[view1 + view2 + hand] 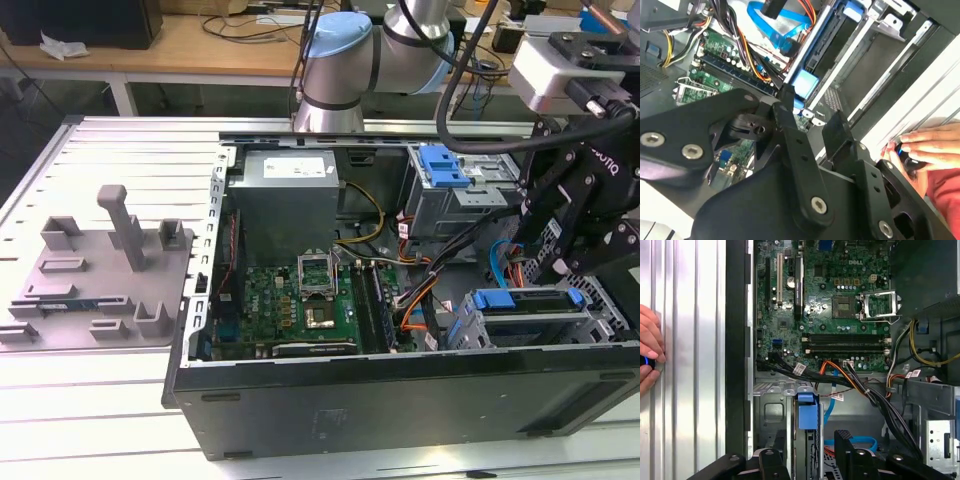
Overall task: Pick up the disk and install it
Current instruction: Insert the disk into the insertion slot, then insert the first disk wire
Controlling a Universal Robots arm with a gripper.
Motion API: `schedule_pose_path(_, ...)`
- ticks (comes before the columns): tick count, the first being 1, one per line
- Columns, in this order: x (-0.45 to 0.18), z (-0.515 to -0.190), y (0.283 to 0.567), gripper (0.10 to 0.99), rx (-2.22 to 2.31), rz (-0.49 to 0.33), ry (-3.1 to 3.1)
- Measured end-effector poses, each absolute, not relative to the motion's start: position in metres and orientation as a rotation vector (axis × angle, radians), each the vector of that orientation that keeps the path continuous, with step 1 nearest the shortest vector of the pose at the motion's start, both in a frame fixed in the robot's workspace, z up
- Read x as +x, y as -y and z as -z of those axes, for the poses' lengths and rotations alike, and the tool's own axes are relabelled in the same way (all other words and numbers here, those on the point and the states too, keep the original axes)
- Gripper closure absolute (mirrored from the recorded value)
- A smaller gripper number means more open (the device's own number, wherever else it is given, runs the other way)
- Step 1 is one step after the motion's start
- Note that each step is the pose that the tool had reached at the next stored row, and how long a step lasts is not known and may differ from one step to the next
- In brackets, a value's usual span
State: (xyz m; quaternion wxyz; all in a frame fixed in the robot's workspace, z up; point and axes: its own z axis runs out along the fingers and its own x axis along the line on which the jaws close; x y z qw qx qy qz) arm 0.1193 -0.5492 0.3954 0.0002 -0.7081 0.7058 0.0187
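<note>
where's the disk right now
In the exterior view the disk sits in the drive cage at that view's right, right of the motherboard. In the first wrist view it lies between the open pincer's fingers.

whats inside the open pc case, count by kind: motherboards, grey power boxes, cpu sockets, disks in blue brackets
motherboard: 1
grey power box: 1
cpu socket: 1
disk: 1
total: 4
</note>
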Motion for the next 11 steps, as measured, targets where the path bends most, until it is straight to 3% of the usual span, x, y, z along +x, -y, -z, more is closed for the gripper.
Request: schedule_pose_path(11, 0.1193, -0.3949, 0.5491, 0.584, -2.224, -0.059, -2.217)
